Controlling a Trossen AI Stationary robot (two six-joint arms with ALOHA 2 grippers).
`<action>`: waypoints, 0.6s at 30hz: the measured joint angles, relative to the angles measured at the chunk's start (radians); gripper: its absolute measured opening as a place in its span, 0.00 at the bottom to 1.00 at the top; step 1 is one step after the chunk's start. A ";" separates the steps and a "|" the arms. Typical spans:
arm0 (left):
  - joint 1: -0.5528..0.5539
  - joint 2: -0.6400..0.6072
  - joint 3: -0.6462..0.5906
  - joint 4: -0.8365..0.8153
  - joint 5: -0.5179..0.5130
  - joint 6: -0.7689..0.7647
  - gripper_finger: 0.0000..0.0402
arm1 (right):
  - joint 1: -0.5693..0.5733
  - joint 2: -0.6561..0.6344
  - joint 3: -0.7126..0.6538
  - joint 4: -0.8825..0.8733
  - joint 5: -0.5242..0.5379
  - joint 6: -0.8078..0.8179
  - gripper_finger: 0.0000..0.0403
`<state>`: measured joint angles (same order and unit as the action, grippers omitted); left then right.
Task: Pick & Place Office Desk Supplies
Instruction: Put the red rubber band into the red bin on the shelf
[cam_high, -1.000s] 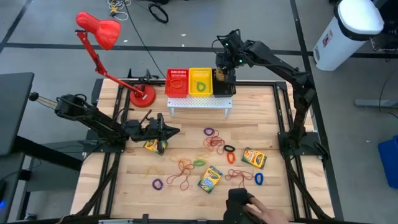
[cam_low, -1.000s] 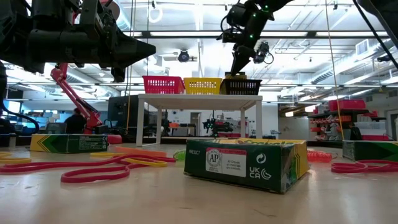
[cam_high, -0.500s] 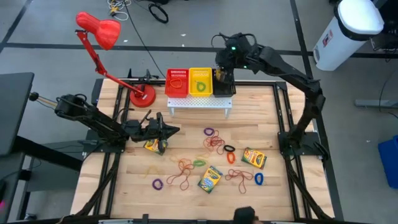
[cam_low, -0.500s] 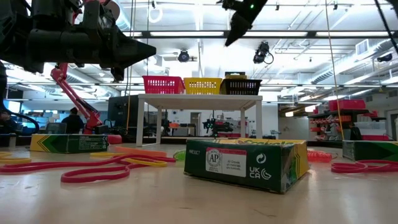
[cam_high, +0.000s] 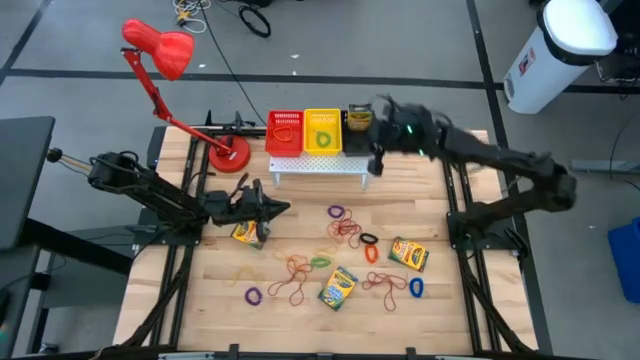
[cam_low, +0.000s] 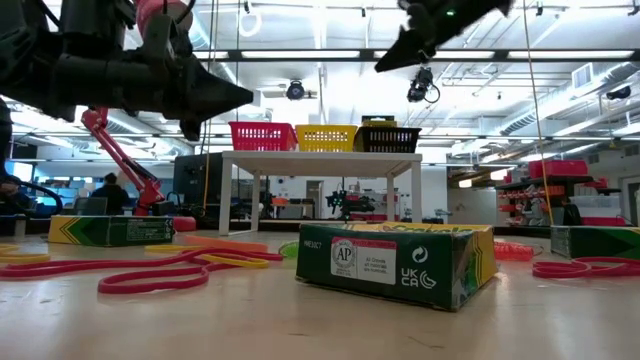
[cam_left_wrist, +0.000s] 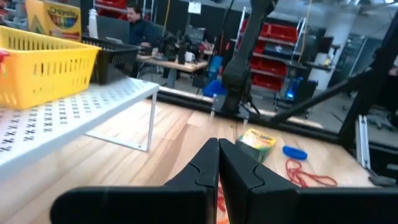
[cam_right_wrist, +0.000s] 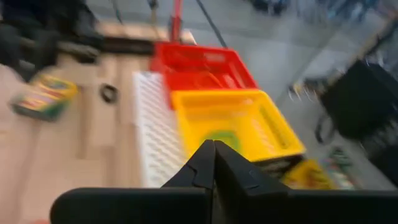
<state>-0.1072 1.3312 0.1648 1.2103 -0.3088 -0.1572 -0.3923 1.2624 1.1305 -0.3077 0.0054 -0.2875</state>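
Note:
Three yellow-and-green crayon boxes lie flat on the table (cam_high: 245, 233) (cam_high: 338, 287) (cam_high: 408, 254). Another crayon box (cam_high: 358, 118) stands in the black basket (cam_low: 388, 140) on the white rack, its top above the rim. Loose rubber bands (cam_high: 345, 228) are scattered mid-table. My left gripper (cam_high: 280, 209) hangs shut and level high above the left crayon box, touching nothing. My right gripper (cam_low: 382, 66) is shut and empty in the air, off the rack's right end; it is blurred in the high view (cam_high: 380, 150).
The white perforated rack (cam_high: 320, 165) at the far middle carries a red basket (cam_high: 285, 132), a yellow basket (cam_high: 322, 131) and the black one. A red desk lamp (cam_high: 228, 155) stands at the far left. Bare wood shows along the near edge (cam_high: 200, 310).
My right gripper has risen from the black basket and swung away toward the table's right and near side, leaving the crayon box standing in the basket. A bare hand at the near edge has drawn out of view.

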 joint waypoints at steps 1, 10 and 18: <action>0.004 0.000 0.006 -0.021 0.002 0.000 0.03 | 0.018 -0.033 -0.063 0.060 -0.002 0.017 0.03; 0.004 0.000 0.135 -0.308 -0.003 0.050 0.02 | 0.120 -0.209 -0.542 0.616 0.001 0.136 0.04; 0.002 0.042 0.284 -0.609 0.009 0.026 0.02 | 0.124 -0.215 -0.686 0.785 0.001 0.135 0.06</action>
<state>-0.1055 1.3732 0.4488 0.6011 -0.2996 -0.1315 -0.2680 1.0470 0.4443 0.4771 0.0063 -0.1525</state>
